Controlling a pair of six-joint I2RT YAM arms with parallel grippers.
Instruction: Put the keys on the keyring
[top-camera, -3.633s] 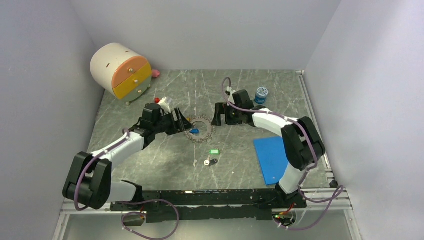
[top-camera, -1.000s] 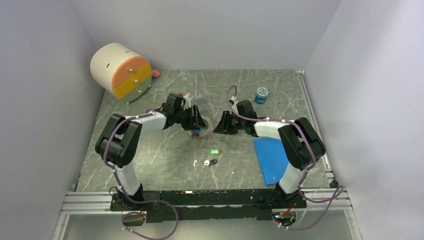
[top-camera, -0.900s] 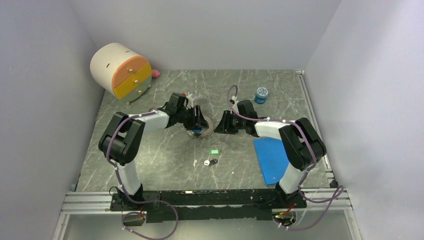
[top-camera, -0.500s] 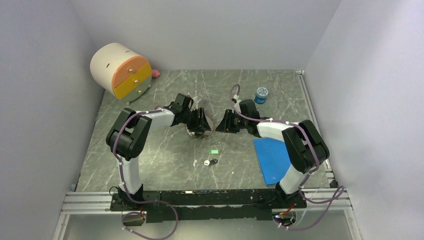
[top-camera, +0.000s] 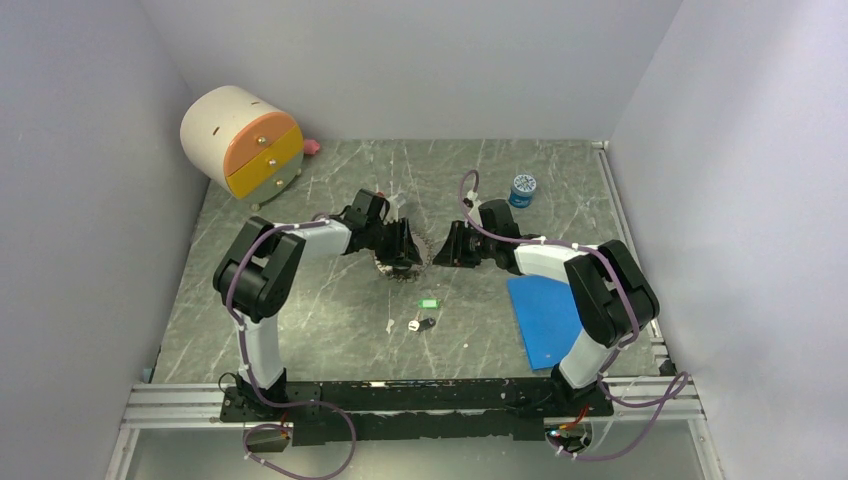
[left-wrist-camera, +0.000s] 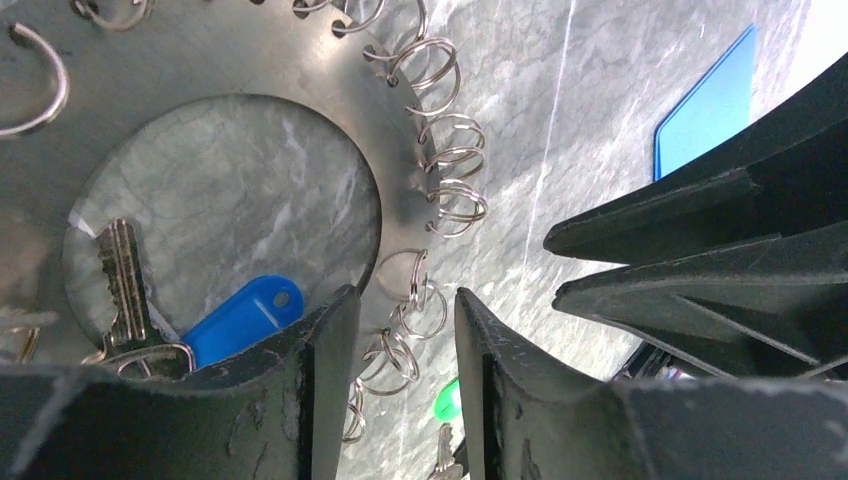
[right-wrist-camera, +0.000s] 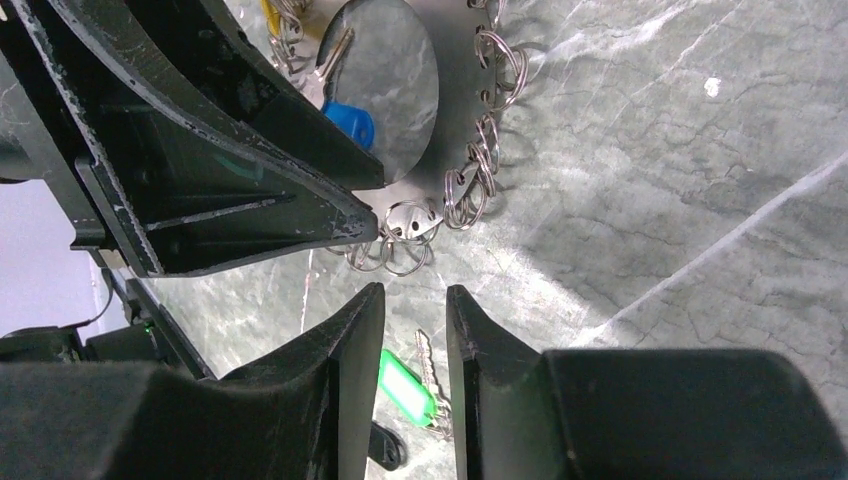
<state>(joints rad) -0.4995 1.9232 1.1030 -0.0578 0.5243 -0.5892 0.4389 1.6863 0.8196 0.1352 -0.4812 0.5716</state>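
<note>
Two matching arms, left arm (top-camera: 300, 237) and right arm (top-camera: 535, 258), side by side on a black mounting bar (top-camera: 420, 392) at the near edge. Built from smooth white tubular links and bulky matte black joint housings, rounded at shoulder and elbow. Carry thin purple cables (top-camera: 228, 283) along the links, looping free by the wrists and trailing below the bases. End in all-black grippers: left gripper (left-wrist-camera: 405, 300), right gripper (right-wrist-camera: 413, 292). Show, up close, two thick wedge-shaped fingers (left-wrist-camera: 320, 380) apiece, curved on the inner faces, edges scuffed and flecked with pale grey scratches. Bear angular raised ribs (left-wrist-camera: 690, 215) along the outer sides.
</note>
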